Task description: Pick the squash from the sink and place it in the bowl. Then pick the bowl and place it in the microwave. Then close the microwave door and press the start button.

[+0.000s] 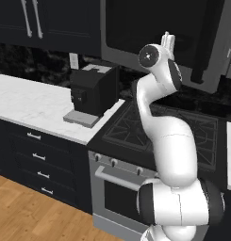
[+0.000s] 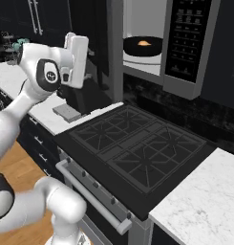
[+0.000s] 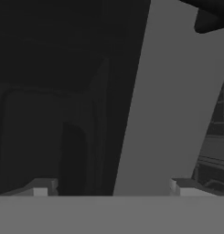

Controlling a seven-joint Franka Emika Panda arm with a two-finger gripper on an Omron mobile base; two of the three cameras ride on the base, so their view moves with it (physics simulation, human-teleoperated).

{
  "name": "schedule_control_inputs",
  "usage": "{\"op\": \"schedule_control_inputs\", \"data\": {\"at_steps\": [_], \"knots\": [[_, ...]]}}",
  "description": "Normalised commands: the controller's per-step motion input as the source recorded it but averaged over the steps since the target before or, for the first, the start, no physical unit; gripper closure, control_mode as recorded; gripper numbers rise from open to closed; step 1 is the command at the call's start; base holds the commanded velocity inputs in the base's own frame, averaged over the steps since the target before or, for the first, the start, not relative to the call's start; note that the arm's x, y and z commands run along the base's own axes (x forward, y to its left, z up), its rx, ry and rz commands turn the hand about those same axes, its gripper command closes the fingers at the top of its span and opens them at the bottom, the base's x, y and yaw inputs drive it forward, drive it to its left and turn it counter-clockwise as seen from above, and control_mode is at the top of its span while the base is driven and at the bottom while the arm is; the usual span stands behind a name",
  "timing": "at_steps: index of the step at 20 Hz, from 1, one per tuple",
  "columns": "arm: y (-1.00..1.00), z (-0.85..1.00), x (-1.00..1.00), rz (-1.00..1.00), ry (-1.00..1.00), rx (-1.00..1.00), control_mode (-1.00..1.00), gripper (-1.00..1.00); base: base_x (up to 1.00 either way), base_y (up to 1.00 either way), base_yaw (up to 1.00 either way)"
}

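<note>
The microwave (image 2: 187,43) hangs over the stove with its microwave door (image 2: 117,48) only partly open. Inside, on the turntable, sits the black bowl (image 2: 133,48) with the orange squash (image 2: 144,43) in it. My gripper (image 1: 168,41) is raised in front of the door's outer face (image 1: 136,28), close to it. In the hand view the fingertips (image 3: 185,187) stand wide apart with nothing between them, and the gripper (image 3: 113,189) faces the door's grey frame (image 3: 177,91). The sink is out of view.
A black coffee machine (image 1: 92,87) stands on the white counter (image 1: 27,106) left of the stove (image 2: 137,143). Dark upper cabinets (image 1: 32,19) with silver handles hang at the left. More white counter (image 2: 204,206) lies right of the stove.
</note>
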Motion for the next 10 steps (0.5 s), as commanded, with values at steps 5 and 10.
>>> {"op": "schedule_control_inputs", "data": {"at_steps": [5, 10], "knots": [[-0.35, 0.0, 0.59, -0.1, 0.0, 0.06, -1.0, -1.0, 0.0, 0.0, 0.0], [-0.36, 0.0, 0.65, -0.05, 0.06, 0.08, -1.0, -1.0, 0.0, 0.0, 0.0]]}}
